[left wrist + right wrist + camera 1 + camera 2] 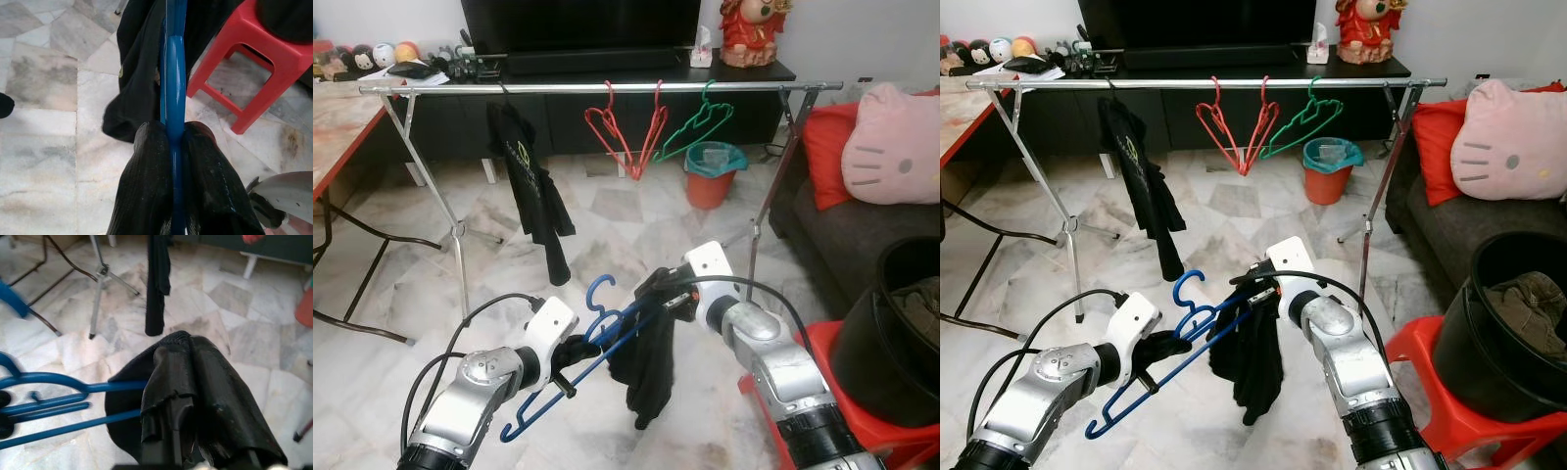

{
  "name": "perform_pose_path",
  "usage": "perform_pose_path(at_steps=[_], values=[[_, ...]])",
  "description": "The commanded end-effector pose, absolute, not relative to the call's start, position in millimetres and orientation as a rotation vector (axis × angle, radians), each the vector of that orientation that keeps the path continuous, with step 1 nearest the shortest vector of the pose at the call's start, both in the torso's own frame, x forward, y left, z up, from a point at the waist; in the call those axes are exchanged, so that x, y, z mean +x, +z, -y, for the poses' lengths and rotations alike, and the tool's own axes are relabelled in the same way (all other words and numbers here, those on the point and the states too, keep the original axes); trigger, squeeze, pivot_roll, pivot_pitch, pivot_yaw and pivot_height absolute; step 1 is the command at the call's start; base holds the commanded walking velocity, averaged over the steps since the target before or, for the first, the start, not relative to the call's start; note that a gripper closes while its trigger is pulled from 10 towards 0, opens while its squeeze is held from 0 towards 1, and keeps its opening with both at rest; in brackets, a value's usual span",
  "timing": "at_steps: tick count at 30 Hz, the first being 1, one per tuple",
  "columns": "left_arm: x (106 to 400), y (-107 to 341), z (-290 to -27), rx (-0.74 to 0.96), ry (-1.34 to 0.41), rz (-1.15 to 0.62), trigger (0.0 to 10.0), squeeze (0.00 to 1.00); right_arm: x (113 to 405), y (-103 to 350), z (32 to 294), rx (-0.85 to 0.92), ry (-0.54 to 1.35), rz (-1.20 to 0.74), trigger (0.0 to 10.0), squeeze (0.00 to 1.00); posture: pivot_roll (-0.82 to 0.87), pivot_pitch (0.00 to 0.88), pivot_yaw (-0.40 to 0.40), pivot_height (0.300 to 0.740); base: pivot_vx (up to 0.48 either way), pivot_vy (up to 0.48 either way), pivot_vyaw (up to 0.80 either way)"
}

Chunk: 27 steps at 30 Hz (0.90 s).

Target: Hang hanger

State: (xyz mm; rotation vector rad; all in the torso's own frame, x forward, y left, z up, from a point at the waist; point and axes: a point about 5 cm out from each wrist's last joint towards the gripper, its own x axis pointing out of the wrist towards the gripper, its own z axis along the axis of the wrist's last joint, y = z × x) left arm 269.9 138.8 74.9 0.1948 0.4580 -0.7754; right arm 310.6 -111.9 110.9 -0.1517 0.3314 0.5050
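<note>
Right gripper's (195,450) black fingers were pinching the edge of dark black cloth (195,382), in plain view. A blue plastic hanger (58,401) ran into the cloth's folds. Beyond, a black garment (157,284) hung beside a metal rack leg (98,293) on pale marble floor tiles (244,333).
</note>
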Motion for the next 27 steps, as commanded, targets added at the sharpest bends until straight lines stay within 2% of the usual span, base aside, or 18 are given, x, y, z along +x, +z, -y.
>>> perform_pose_path(at_steps=[1,9,17,23,27], values=[[274,80,-137,0.221,-0.778,-0.428,10.0,0.0,305,123,105,-0.147,0.547,-0.293,10.0,0.0,-0.06,0.0,0.008,0.74,0.0,0.0,0.0],[270,78,-129,0.211,-0.845,-0.444,10.0,0.0,290,133,97,-0.181,0.647,-0.298,10.0,0.0,-0.07,0.0,0.017,0.74,0.0,0.0,0.0],[290,87,-137,0.24,-0.644,-0.376,10.0,0.0,261,138,93,-0.155,0.691,-0.351,10.0,0.0,-0.07,0.0,0.015,0.74,0.0,0.0,0.0],[291,89,-128,0.223,-0.691,-0.36,10.0,0.0,250,145,87,-0.118,0.77,-0.343,10.0,0.0,-0.07,0.0,0.015,0.74,0.0,0.0,0.0],[295,92,-127,0.221,-0.651,-0.33,10.0,0.0,243,149,79,-0.125,0.844,-0.33,10.0,0.0,-0.07,0.0,0.007,0.74,0.0,0.0,0.0]])
